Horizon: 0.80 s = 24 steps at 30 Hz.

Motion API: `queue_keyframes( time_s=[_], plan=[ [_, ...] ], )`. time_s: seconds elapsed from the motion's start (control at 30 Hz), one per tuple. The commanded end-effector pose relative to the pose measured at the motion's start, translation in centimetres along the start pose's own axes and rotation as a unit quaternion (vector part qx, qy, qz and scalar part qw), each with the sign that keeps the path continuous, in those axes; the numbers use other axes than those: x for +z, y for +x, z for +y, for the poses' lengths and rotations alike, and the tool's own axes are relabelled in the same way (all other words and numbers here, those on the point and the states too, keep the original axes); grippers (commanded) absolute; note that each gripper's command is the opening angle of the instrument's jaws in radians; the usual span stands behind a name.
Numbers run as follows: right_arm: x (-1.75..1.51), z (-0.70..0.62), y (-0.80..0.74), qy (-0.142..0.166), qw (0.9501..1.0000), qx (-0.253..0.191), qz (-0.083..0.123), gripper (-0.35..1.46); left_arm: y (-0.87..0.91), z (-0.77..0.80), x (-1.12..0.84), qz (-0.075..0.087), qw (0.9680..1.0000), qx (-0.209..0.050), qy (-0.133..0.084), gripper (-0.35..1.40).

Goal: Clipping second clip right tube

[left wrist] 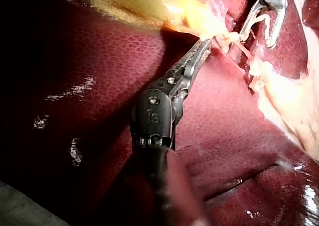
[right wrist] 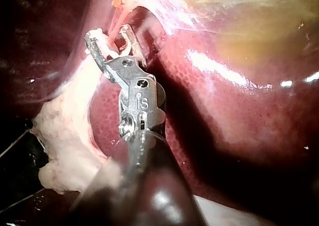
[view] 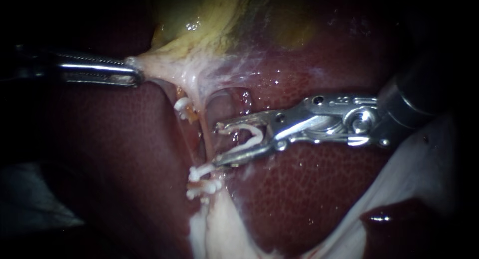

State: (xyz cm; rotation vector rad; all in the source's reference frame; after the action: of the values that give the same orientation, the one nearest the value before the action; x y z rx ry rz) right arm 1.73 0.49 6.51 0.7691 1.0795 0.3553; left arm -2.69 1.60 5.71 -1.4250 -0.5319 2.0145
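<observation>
White clip (view: 257, 134) held in right instrument (view: 218, 145), tube (view: 205, 139) ahead.

Surgical bench under endoscope light: glistening dark red liver (view: 309, 189), yellowish gallbladder (view: 209, 19), slender steel left instrument (view: 133, 73) and right instrument (view: 218, 145), white clip (view: 252, 134) held in the latter's jaws.

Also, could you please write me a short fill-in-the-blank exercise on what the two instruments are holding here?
1. The left instrument has its jaws shut on whitish tissue stretched from the yellowish ____.
2. The right instrument holds a white, still open ____ in its jaws.
3. The dark red organ under both instruments is the ____.

Missing words: gallbladder; clip; liver.
</observation>
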Motion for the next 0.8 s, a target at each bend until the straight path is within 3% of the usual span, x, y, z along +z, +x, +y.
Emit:
queue_keyframes(
  time_s=[0.03,0.27,0.47,0.8],
  plan=[
    [0.03,0.03,-0.03,-0.001,1.0,-0.001,-0.001,0.46,0.0,0.0,0.0,0.0,1.0,0.0,0.001,-0.35],
    [0.21,0.16,-0.21,0.004,0.9999,0.008,0.007,0.47,0.0,0.01,0.0,0.0,1.0,0.0,0.001,-0.35],
    [0.38,0.18,-0.25,0.041,0.9982,0.029,0.033,0.48,0.0,0.01,0.01,0.0,1.0,0.0,0.0,-0.35],
    [0.51,0.1,-0.23,0.109,0.9891,0.057,0.081,0.46,0.0,0.02,0.01,0.0,1.0,0.0,0.0,-0.35]
  ],
)
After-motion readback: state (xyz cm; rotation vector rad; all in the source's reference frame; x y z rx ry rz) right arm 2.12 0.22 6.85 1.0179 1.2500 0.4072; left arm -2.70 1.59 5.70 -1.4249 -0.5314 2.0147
